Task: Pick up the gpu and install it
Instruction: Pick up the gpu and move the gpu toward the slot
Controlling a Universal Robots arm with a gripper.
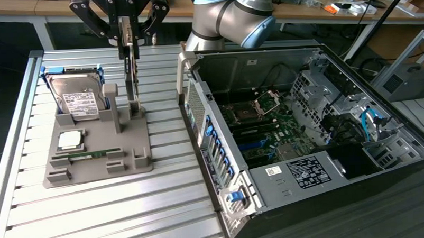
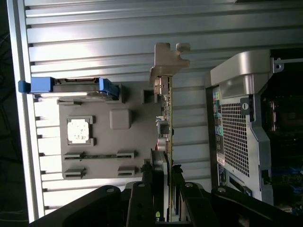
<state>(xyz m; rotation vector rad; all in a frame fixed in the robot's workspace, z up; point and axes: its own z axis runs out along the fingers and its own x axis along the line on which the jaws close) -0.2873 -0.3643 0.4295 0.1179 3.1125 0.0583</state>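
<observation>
Exterior view: nearest is the slatted metal table (image 1: 130, 206), and on it rests a grey holder (image 1: 101, 166). Its front slot keeps a green memory stick (image 1: 93, 154). Behind that a recess holds a silver processor chip (image 1: 70, 139), and further back a hard drive (image 1: 80, 100) in a blue frame leans in its cradle. Beside it the gpu (image 1: 132, 79) stands on edge, its lower end at the holder's upright slot. The gripper (image 1: 127, 41) reaches down from above, part-closed and pinching the card's top edge. On the exterior view's right sits an open computer case (image 1: 205, 131) with a motherboard (image 1: 269, 127) inside.
</observation>
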